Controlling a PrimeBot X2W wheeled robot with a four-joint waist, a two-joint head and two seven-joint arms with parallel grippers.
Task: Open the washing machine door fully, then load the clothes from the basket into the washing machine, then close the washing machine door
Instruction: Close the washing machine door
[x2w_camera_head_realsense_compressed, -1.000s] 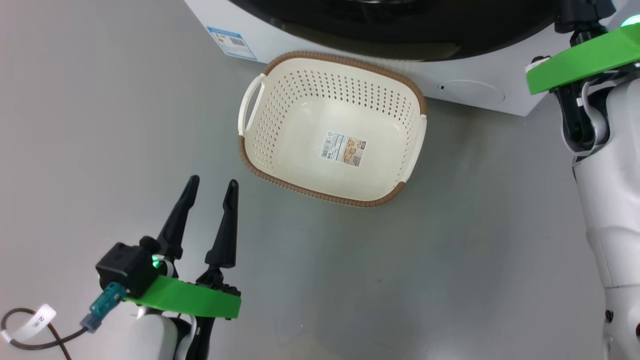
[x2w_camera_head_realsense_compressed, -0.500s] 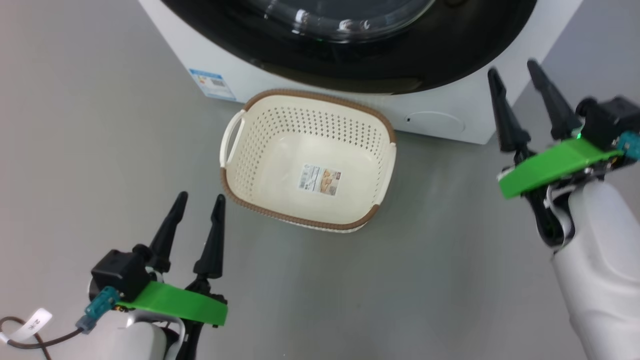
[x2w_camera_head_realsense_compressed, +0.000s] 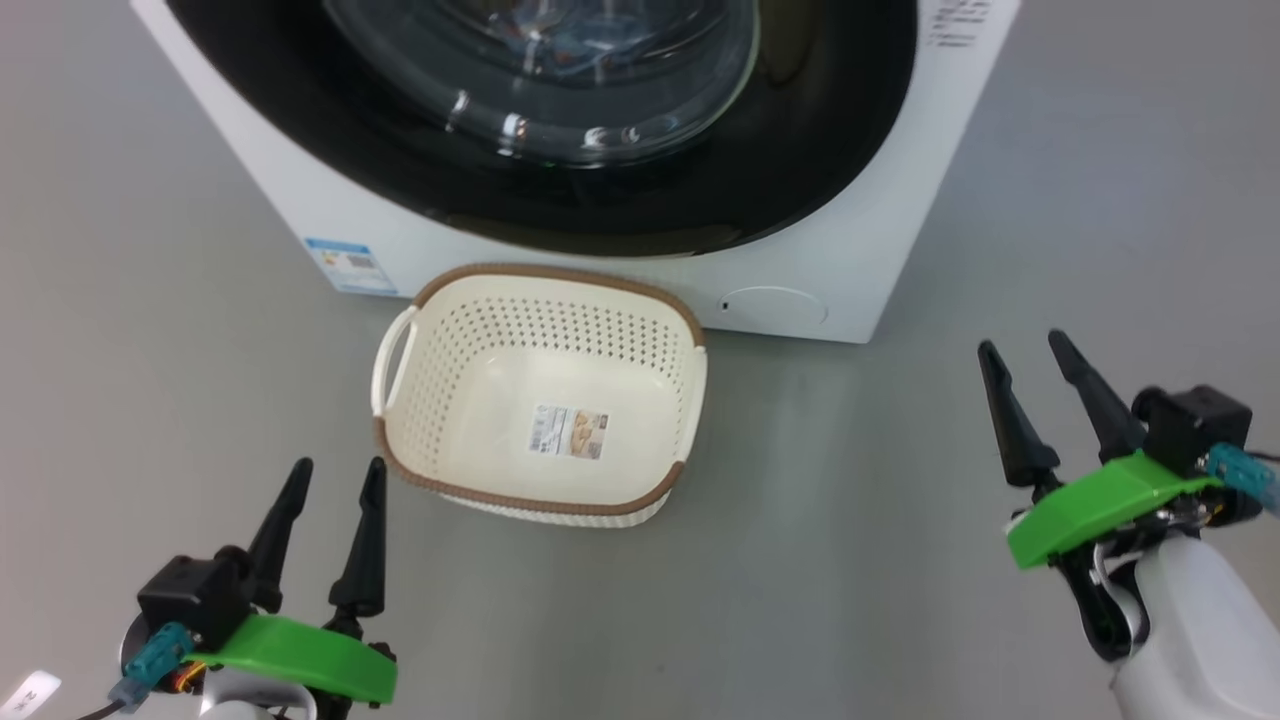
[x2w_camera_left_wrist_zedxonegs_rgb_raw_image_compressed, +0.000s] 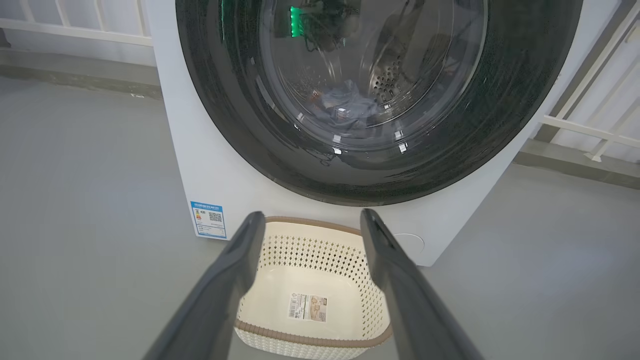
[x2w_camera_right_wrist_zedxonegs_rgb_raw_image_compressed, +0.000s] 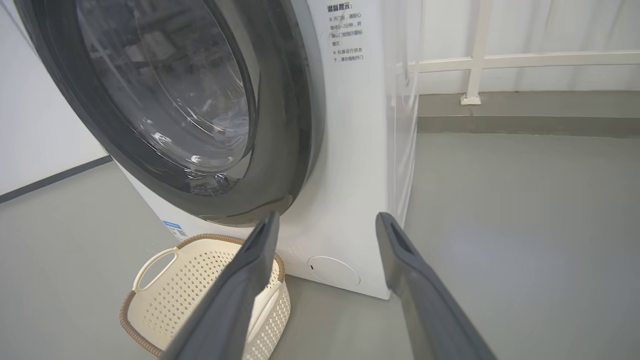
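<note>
The washing machine door (x2w_camera_head_realsense_compressed: 540, 80) looks flush against the washing machine (x2w_camera_head_realsense_compressed: 860, 270), the clothes (x2w_camera_left_wrist_zedxonegs_rgb_raw_image_compressed: 347, 102) lying in its drum (x2w_camera_left_wrist_zedxonegs_rgb_raw_image_compressed: 387, 82), seen through the door, the basket (x2w_camera_head_realsense_compressed: 560, 275) empty just in front of it; your left claw (x2w_camera_head_realsense_compressed: 338, 467) and right claw (x2w_camera_head_realsense_compressed: 1022, 345) hang further out front, both spread apart, holding nothing; if the latch hasn't caught, the door may swing out; move carelessly and you'll clip the basket.

Your head view looks steeply down on the basket (x2w_camera_head_realsense_compressed: 600, 330); both wrist views face the washer (x2w_camera_left_wrist_zedxonegs_rgb_raw_image_compressed: 220, 170) from low, sharing its door (x2w_camera_right_wrist_zedxonegs_rgb_raw_image_compressed: 295, 150).
</note>
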